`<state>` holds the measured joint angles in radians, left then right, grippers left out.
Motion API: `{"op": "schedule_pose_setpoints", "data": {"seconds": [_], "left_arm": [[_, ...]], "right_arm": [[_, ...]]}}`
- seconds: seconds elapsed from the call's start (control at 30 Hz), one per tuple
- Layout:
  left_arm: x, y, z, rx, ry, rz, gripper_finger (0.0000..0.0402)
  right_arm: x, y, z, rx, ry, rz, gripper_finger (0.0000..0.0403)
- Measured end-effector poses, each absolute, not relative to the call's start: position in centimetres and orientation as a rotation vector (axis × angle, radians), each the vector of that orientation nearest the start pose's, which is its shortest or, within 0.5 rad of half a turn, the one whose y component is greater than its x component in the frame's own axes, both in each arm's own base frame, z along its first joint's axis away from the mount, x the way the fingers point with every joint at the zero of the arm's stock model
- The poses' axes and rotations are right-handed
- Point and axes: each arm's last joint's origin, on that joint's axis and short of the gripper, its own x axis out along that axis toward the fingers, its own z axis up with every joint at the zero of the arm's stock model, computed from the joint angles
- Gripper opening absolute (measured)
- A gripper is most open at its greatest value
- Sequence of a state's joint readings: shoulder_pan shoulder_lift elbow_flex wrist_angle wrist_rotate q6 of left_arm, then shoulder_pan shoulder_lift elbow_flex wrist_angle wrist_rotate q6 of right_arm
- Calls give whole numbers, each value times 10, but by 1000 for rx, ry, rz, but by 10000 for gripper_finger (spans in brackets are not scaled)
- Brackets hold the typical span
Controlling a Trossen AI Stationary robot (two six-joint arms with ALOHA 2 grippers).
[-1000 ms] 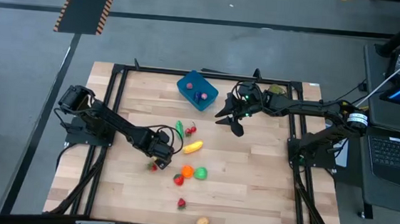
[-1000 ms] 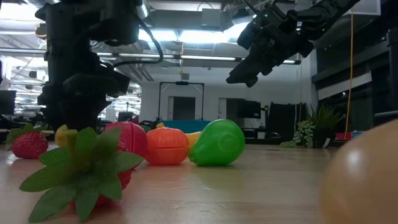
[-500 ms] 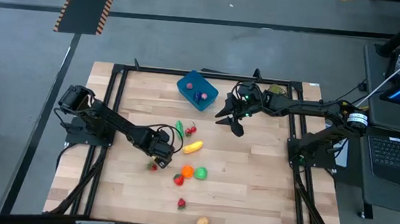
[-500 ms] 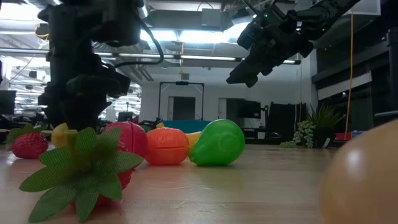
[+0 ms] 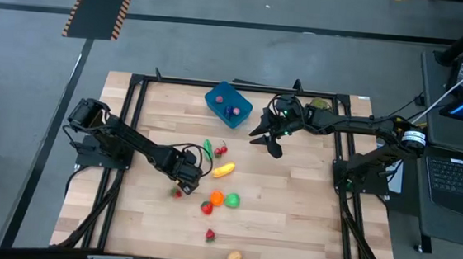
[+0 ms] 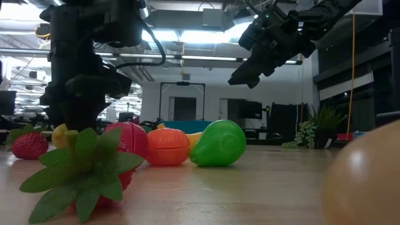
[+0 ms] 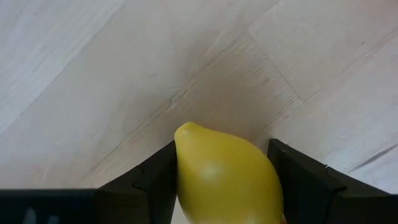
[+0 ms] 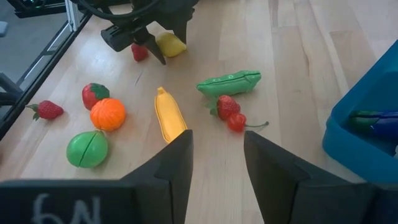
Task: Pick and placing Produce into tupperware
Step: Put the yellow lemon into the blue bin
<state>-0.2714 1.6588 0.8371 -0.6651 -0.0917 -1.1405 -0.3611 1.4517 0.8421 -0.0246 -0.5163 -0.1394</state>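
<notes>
1. In the overhead view the left gripper sits low on the wooden table, and its own dark body covers the yellow lemon there; its wrist camera shows the fruit up close, and the right wrist camera shows it too.
2. That close view has the lemon between the two dark fingers, one pressed against each side; the fruit's lower end is cut off by the picture's edge, and whether it is clear of the table cannot be told.
3. The lemon's long axis runs along the fingers, its pointed tip facing outward past the fingertips.
4. The right gripper hangs above the table just beside the blue tupperware, fingers narrowly parted and holding nothing.
5. From the right wrist, only one corner of the tupperware shows, with a purple piece inside hard to identify.
6. At table height a blurred tan shape fills the near corner, too soft to name; overhead it reads as a small tan piece at the near edge.
7. The banana lies flat in mid-table, its long axis pointing away from the right gripper toward the left one; the green pea pod lies crosswise to it.
8. An orange and a green fruit sit side by side.
</notes>
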Motion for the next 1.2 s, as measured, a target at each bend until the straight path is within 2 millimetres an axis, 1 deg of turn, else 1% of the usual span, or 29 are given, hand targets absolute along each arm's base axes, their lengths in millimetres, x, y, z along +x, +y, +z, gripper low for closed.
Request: {"op": "schedule_pose_setpoints", "data": {"seconds": [0.5, 0.67, 0.83, 0.9, 0.97, 1.2], "left_arm": [[253, -67, 132, -556, 1374, 590, 209], [255, -65, 132, -486, 1359, 559, 208], [266, -61, 141, -418, 1354, 498, 206], [277, -58, 148, -393, 1291, 481, 206], [283, -55, 156, -370, 1261, 464, 206], [298, -48, 175, -269, 1213, 426, 206]], "right_arm": [[284, -92, 219, 136, 565, 189, 145], [284, -92, 219, 136, 566, 189, 145], [284, -92, 219, 136, 566, 189, 145], [284, -92, 219, 136, 566, 189, 145], [284, -92, 219, 137, 566, 189, 145], [284, -90, 218, 139, 576, 196, 145]]}}
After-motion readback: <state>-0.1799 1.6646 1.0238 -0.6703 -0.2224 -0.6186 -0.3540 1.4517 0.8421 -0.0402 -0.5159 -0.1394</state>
